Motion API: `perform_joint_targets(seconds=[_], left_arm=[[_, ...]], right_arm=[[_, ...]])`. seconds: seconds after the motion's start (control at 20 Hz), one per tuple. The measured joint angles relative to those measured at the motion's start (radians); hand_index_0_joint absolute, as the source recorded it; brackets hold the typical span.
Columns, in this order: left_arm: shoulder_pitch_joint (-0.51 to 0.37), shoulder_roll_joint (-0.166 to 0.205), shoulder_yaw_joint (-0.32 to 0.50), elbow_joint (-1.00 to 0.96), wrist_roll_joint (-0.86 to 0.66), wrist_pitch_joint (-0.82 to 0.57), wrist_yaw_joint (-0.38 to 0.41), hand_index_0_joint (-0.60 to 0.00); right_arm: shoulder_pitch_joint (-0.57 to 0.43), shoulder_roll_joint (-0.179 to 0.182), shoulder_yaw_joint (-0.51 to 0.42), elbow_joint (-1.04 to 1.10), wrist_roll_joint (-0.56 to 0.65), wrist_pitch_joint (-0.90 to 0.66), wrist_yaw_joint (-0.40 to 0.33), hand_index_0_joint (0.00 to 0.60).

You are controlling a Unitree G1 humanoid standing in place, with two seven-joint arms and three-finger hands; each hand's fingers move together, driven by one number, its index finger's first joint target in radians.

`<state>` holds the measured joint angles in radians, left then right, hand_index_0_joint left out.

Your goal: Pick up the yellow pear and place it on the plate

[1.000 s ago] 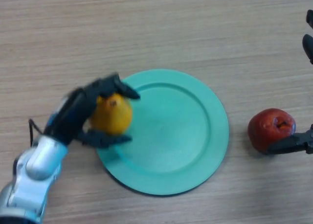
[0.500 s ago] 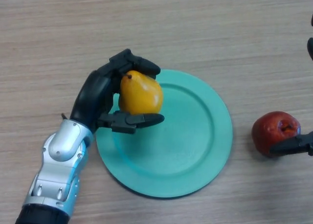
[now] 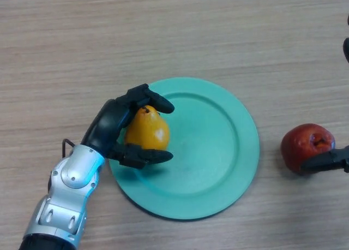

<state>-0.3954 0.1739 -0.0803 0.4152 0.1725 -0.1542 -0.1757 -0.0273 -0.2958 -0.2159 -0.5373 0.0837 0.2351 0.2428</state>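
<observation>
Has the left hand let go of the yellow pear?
No, the left hand has its fingers and thumb curled round the yellow pear over the green plate.

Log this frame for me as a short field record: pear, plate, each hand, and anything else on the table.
pear: yellow pear, over the left part of the plate, held
plate: green plate, flat on the wooden table
left hand: left hand, fingers and thumb curled round the pear
right hand: right hand, at the right edge, one finger above the red apple
task state: pear not yet released
</observation>
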Motion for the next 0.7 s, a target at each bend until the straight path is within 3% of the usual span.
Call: perform_joint_targets(seconds=[0.05,0.1,0.2,0.3,0.55,0.7], left_arm=[[-0.003,0.000,0.000,0.009,0.008,0.000,0.013,-0.600],[-0.004,0.001,0.002,0.014,0.039,-0.003,0.021,-0.500],[-0.004,0.002,0.002,0.018,0.039,-0.009,0.022,-0.200],[-0.004,0.002,0.001,0.030,0.107,-0.051,0.037,0.000],[0.011,0.005,0.011,-0.050,0.117,-0.076,0.120,0.000],[0.036,0.029,0.024,-0.192,0.098,-0.077,0.122,0.000]], right_arm=[[-0.002,0.000,0.000,0.000,0.000,0.000,0.000,0.000],[-0.003,0.000,0.000,0.000,0.000,0.000,0.000,0.000],[-0.003,0.000,0.000,0.000,0.000,0.000,0.000,0.000],[-0.004,0.000,0.001,0.000,0.000,0.000,0.000,0.000],[-0.017,0.000,0.003,0.000,0.000,0.000,-0.001,0.000],[-0.024,0.000,0.004,0.002,0.000,0.000,-0.002,0.000]])
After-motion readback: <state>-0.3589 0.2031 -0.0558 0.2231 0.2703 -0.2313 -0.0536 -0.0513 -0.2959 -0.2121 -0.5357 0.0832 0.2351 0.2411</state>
